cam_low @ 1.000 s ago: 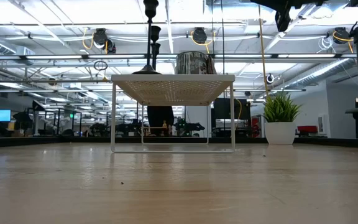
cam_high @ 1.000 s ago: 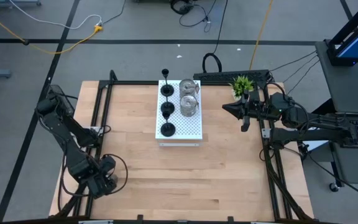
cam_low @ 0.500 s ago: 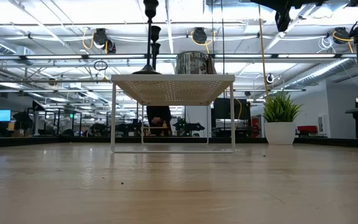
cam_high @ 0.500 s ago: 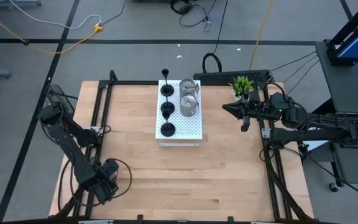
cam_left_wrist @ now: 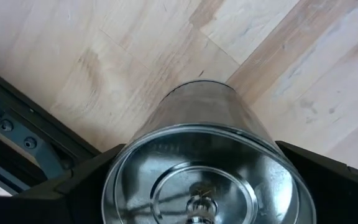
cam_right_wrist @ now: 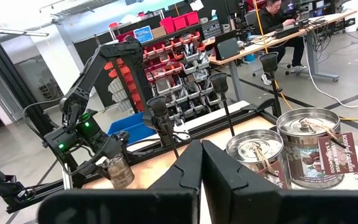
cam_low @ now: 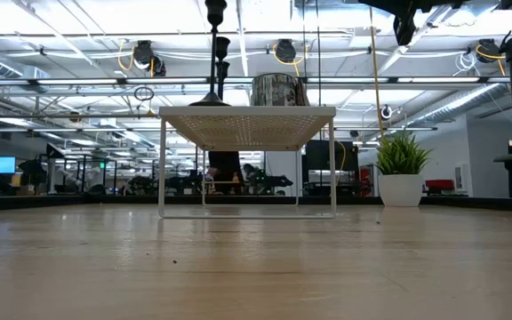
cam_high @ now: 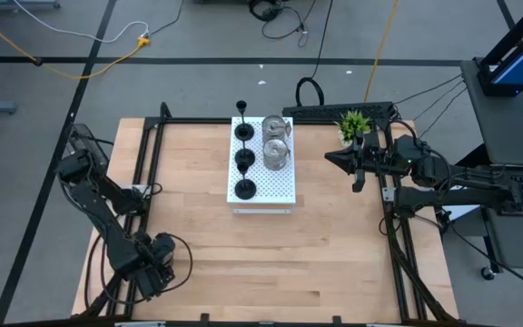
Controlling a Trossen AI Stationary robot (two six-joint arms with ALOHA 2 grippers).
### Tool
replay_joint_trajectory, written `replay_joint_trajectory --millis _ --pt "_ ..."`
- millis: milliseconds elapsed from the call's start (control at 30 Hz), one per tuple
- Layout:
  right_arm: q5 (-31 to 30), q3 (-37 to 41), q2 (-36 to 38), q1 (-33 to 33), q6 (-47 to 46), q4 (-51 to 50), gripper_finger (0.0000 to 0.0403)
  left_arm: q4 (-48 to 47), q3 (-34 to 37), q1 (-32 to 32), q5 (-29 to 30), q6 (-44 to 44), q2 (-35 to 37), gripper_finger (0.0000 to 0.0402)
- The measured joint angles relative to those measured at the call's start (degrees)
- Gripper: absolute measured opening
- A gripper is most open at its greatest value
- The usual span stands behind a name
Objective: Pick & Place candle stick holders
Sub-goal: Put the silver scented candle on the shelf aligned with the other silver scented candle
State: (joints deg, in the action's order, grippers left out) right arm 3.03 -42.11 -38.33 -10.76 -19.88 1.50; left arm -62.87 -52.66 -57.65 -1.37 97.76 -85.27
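Three black stemmed holders [cam_high: 243, 161] and two silver holders [cam_high: 277, 142] stand on the white perforated board [cam_high: 284, 186] at the table's far middle. They also show in the right wrist view, the black ones [cam_right_wrist: 222, 93] and the silver ones [cam_right_wrist: 306, 146]. My left gripper [cam_high: 155, 258] is near the table's near left corner, open around a third silver holder [cam_left_wrist: 197, 118], which also shows in the right wrist view [cam_right_wrist: 120, 173]. My right gripper [cam_high: 339, 159] hangs shut and empty to the right of the board, high above the table [cam_low: 404, 27]. My left gripper has the silver holder between its two open fingers [cam_left_wrist: 98, 180], one on each side of the outer wall near the open rim [cam_left_wrist: 132, 149]. The fingers point down from above. The holder stands upright, open top up; whether its base touches the table cannot be told.
A small green potted plant [cam_high: 353, 123] stands at the far right, close to my right gripper. Black frame rails [cam_high: 143, 173] run along the table's left and right sides. Bare wood [cam_high: 280, 263] lies between the board and the near edge. A person [cam_right_wrist: 278, 12] sits beyond the table.
My left gripper has gone a little lower with the silver holder between its open fingers, and the left arm has shifted its bend.
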Motion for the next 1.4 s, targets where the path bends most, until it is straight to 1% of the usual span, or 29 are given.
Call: replay_joint_trajectory --millis 467,633,900,967,1133,1233,1400 --pt "0.0 0.0 0.0 0.0 0.0 0.0 0.0000 -0.1 0.0 0.0 -0.1 0.0 0.0 0.0397" --pt "0.0 0.0 0.0 0.0 0.0 0.0 0.0000 0.0 0.0 0.0 -2.9 -3.1 0.0 0.0397" --pt "0.0 0.0 0.0 0.0 0.0 0.0 0.0000 0.0 0.0 -0.2 -2.7 -3.2 0.1 0.0396" --pt "0.0 0.0 0.0 0.0 0.0 0.0 0.0000 0.0 0.0 -0.2 -2.5 -3.2 0.1 0.0390" --pt "0.0 0.0 0.0 0.0 0.0 0.0 0.0000 0.5 0.0 -0.3 -0.3 -3.1 0.2 0.0356" --pt "0.0 0.0 0.0 0.0 0.0 0.0 0.0000 0.8 0.0 -0.3 -0.1 -2.8 0.2 0.0356" --pt "0.0 0.0 0.0 0.0 0.0 0.0 0.0000 4.6 1.6 -0.2 0.0 -0.8 0.3 0.0356"
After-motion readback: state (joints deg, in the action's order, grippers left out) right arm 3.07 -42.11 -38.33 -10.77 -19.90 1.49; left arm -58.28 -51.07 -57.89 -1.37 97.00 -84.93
